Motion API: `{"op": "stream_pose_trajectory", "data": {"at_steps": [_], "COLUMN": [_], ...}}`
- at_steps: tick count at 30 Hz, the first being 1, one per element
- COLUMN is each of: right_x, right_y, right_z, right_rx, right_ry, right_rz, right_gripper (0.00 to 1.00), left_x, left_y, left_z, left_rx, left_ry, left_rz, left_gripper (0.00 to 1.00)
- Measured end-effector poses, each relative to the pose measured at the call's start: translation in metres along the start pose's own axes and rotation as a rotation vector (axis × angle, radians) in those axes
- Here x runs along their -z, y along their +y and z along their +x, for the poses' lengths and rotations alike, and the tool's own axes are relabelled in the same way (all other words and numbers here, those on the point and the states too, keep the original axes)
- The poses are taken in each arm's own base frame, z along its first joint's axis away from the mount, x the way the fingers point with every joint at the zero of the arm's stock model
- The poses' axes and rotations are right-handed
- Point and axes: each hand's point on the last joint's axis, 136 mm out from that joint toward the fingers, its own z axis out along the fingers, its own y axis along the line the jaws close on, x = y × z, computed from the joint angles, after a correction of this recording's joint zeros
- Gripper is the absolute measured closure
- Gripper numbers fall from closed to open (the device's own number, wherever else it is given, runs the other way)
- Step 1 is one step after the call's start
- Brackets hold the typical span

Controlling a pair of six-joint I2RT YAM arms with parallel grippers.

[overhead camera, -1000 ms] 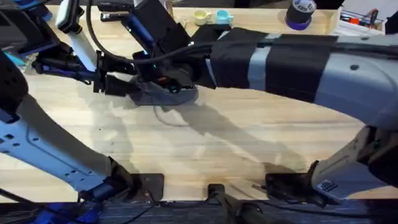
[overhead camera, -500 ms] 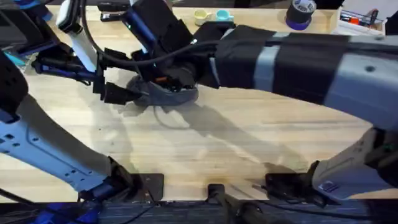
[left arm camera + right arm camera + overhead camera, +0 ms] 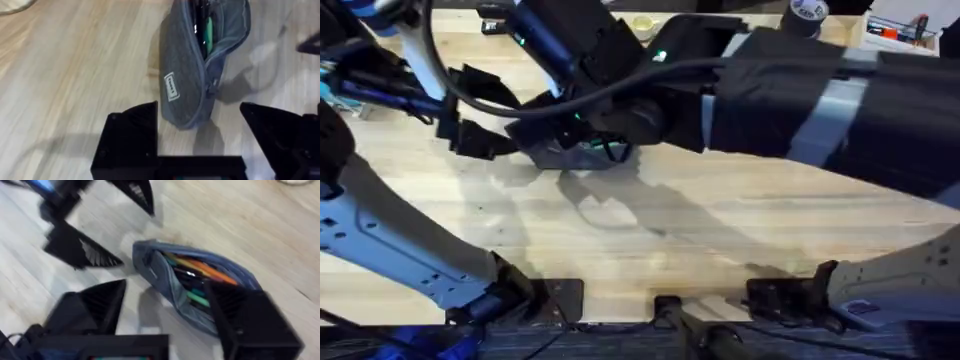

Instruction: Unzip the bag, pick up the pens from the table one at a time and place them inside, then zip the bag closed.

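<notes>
Bag (image 3: pixel 200 65) lies on counter (image 3: pixel 720 240) unzipped with pens inside, both grippers' jaws apart beside it, left gripper (image 3: pixel 200 135), right gripper (image 3: pixel 165 305); pin one end, then pull zipper straight along

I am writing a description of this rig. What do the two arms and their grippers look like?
The left arm has pale grey-white links with blue near its wrist and black cables along it. The right arm is dark with a grey band and a light grey lower link. The left gripper and the right gripper have black, wedge-shaped fingers on black bodies.
</notes>
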Motion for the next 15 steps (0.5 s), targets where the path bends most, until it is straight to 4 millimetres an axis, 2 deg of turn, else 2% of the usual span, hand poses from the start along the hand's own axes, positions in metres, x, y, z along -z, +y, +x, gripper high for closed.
{"op": "stream_pose_trajectory", "data": {"at_steps": [2,3,6,11,15], "right_x": [0.004,0.010,0.018,0.029,0.031], "right_y": [-0.002,-0.002,0.003,0.020,0.035], "right_z": [0.003,0.003,0.000,0.003,0.010], "right_rx": [0.002,0.003,0.002,-0.014,-0.042], "right_ry": [0.014,0.016,0.008,0.020,0.059], "right_rz": [0.005,0.005,-0.023,-0.097,-0.166], "right_gripper": [0.010,0.006,0.005,0.006,0.006], "left_x": [0.010,0.025,0.040,0.060,0.066], "left_y": [0.003,0.008,0.013,0.020,0.018], "left_z": [0.000,0.003,0.004,0.004,0.005], "left_rx": [-0.004,-0.009,-0.013,-0.022,-0.008], "left_ry": [0.020,0.054,0.072,0.093,0.092], "left_rz": [-0.017,-0.045,-0.078,-0.131,-0.138], "left_gripper": [0.005,0.005,0.005,0.005,0.005]}}
